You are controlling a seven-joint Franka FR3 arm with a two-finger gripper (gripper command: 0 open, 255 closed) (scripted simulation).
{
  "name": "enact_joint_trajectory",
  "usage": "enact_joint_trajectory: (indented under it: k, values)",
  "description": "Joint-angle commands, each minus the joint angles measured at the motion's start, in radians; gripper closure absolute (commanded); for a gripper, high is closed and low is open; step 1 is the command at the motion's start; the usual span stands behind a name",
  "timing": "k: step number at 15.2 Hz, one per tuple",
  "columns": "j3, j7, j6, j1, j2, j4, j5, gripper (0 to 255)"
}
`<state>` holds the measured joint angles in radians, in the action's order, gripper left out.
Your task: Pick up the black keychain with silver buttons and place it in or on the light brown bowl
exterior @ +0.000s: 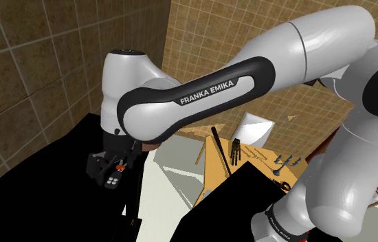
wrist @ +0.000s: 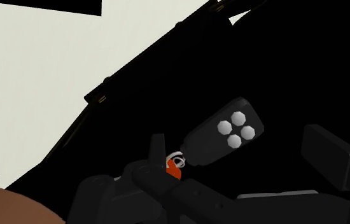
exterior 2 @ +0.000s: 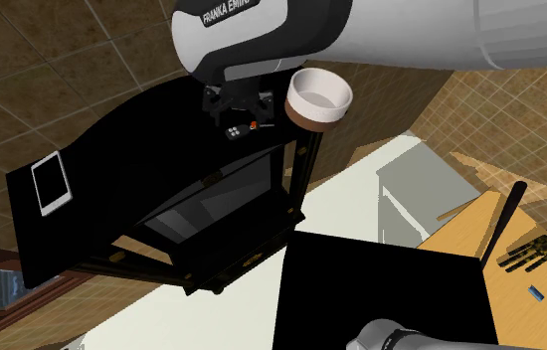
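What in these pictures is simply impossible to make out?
- Shoulder view: whether the black keychain lies on the black table or hangs just above it, since black merges with black.
- Wrist view: a brown curved shape, perhaps the bowl, is cut off by the picture's edge.
- Shoulder view: the small items on the wooden surface are too small to name.

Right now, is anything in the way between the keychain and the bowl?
Nothing visible but the gripper itself. In the second exterior view the black keychain is right beside the bowl, with part of the gripper between them.
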<state>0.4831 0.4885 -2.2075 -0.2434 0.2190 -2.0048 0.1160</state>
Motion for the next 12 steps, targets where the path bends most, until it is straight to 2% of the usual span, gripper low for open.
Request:
enact_joint_trajectory:
  k: [1, 10, 11, 12]
  values:
    - [-0.001, 0.004, -0.024, -0.004, 0.014, -0.01, -0.006, 0]
    - [-0.001, 0.008, -0.043, -0.008, 0.027, -0.017, -0.011, 0]
    - [-0.001, 0.008, -0.043, -0.008, 0.027, -0.017, -0.011, 255]
    - [-0.001, 0.008, -0.043, -0.008, 0.027, -0.017, -0.011, 255]
